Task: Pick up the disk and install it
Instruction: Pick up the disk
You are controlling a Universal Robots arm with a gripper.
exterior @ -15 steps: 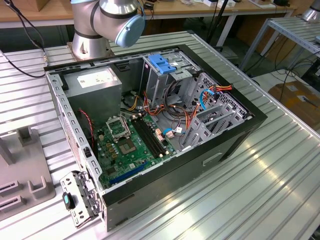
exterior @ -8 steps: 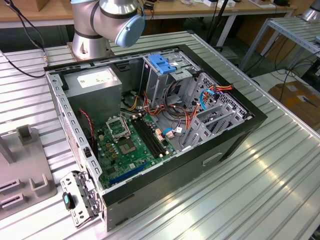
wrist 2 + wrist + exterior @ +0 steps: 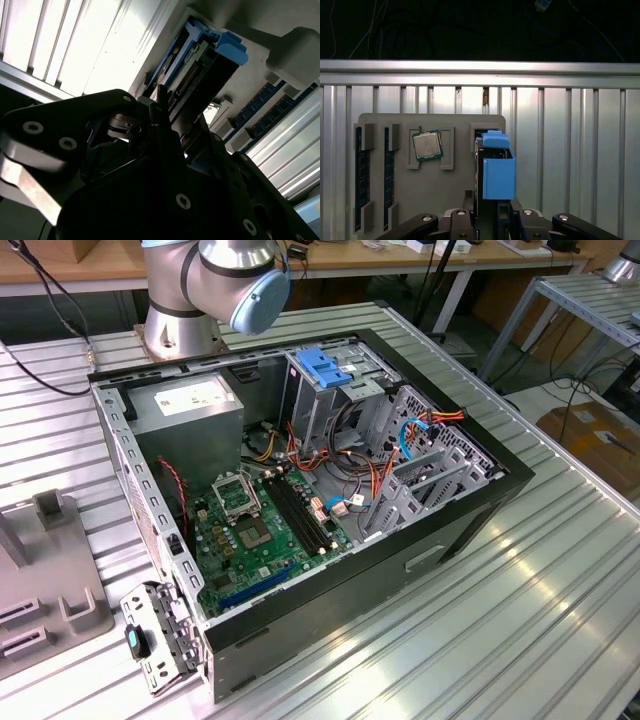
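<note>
**arm rooted at its base, gripper showing its dark body**

the arm [image 3: 215,285] is standing on its round silver base at the top of the exterior view, toward that view's left. a thick joint with a pale blue cap is bulging out above the base toward that view's right. the gripper [image 3: 490,215] is showing in both wrist views as a black body studded with silver screws, and in the first wrist view it is spreading out evenly to either side.
</note>
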